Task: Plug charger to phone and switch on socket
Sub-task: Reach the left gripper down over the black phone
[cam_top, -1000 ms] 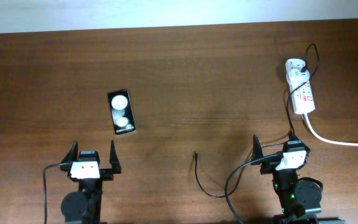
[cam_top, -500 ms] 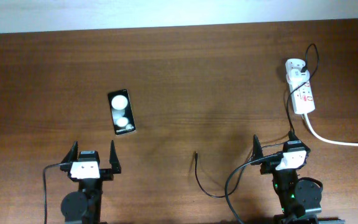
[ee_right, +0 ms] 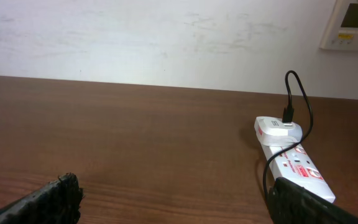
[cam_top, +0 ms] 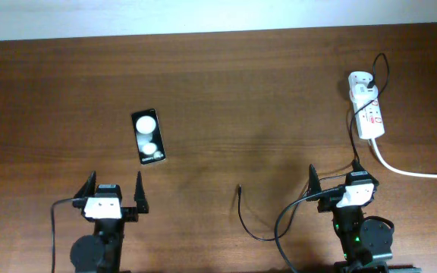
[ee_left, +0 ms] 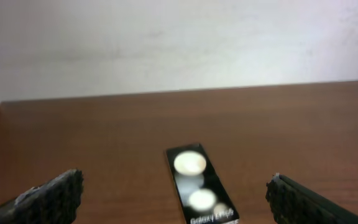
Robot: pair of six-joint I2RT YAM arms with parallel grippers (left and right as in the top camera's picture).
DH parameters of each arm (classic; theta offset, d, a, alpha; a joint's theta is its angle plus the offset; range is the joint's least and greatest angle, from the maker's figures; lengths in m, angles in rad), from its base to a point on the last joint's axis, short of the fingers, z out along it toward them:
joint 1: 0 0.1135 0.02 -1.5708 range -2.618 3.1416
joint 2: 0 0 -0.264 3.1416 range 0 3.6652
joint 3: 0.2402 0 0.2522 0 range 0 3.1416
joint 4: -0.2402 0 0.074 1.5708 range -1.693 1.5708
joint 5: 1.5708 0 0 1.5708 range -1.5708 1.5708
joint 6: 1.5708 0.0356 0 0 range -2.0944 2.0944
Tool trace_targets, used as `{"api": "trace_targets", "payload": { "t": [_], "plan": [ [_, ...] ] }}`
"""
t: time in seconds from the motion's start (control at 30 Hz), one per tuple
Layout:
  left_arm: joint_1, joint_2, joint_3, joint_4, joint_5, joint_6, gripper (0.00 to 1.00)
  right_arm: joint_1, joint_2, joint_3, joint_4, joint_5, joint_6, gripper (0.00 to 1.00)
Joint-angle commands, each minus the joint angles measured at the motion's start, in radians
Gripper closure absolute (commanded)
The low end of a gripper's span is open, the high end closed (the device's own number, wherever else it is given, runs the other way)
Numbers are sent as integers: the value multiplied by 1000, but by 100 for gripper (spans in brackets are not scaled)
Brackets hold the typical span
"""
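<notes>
Two grippers sit at the near edge of the table, both with jaws spread wide and nothing between them. The left gripper faces the phone, which lies flat just ahead of it, screen up, its long side angled slightly. Two round white light spots glare on the glass, and in the left wrist view small white text shows at the phone's near end.

The right gripper points across bare wood toward the far edge. Near the far right corner the socket lies flat, well apart from the phone. Its thick white cord trails off to the right edge.

A white plug adapter sits in the strip's far end. The charger loops out of it as a thin black cable, runs down past the right arm and curls along the table's near edge. Its connector tip rests loose on the wood between the two arms, touching neither the phone nor a gripper. A white wall panel shows above the strip in the right wrist view.
</notes>
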Motion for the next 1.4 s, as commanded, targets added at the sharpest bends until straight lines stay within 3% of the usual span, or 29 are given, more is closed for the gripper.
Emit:
{"api": "trace_targets", "payload": {
  "t": [0.0,0.13,0.3,0.6,0.83,0.93,1.13,1.23,1.37],
  "plan": [
    [4,36,150,-97,21,15,1,11,-7,-5,-5,-6,4,1],
    [4,179,284,-120,22,12,1,11,-7,-5,-5,-6,4,1],
    [4,507,521,-153,76,0,1,11,-7,-5,-5,-6,4,1],
    [4,1144,1082,-538,126,1,1,11,-7,-5,-5,-6,4,1],
    [4,1212,1084,-557,201,0,1,11,-7,-5,-5,-6,4,1],
    [4,1223,1116,-616,160,-97,1,11,-7,-5,-5,-6,4,1],
    [-11,1597,1601,-1029,106,-106,1,11,-7,-5,-5,-6,4,1],
    [-45,1756,1713,-1078,99,-126,1,11,-7,-5,-5,-6,4,1],
    [-79,1825,1716,-1077,26,-174,1,11,-7,-5,-5,-6,4,1]
  ]
}}
